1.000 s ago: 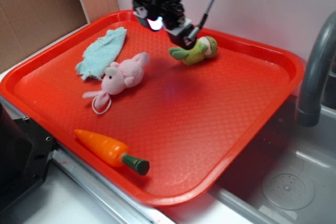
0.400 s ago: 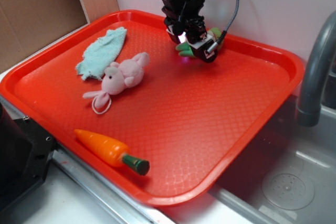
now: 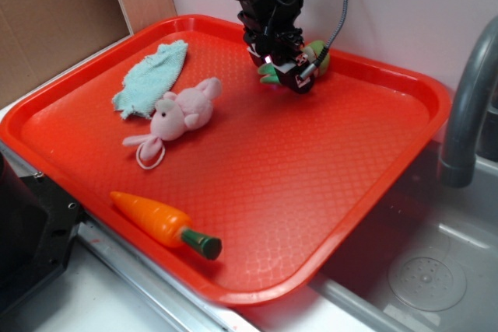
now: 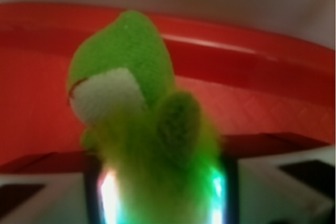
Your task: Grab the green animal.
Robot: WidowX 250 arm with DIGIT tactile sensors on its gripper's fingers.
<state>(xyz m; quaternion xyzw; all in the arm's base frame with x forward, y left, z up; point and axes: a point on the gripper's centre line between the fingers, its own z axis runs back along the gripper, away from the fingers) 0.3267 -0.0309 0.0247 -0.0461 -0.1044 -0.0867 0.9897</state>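
The green animal (image 3: 318, 58), a fuzzy yellow-green plush with a pale face in a green hood, lies near the far rim of the red tray (image 3: 327, 192). My gripper (image 3: 282, 74) is down over it, one finger on each side of its body, so only the head and two light green limbs show in the exterior view. In the wrist view the green animal (image 4: 131, 77) fills the whole gap of the gripper (image 4: 160, 182), its fur pressed against both pads, head pointing away toward the tray rim.
A pink plush bunny (image 3: 185, 113) and a light blue cloth (image 3: 152, 75) lie at the tray's left. An orange carrot (image 3: 159, 223) rests near the front edge. A grey faucet (image 3: 467, 114) and a sink (image 3: 424, 274) are at the right, a wall close behind.
The gripper moved right and down from above the tray onto the green animal, and now straddles and grips its body. The other toys have not moved.
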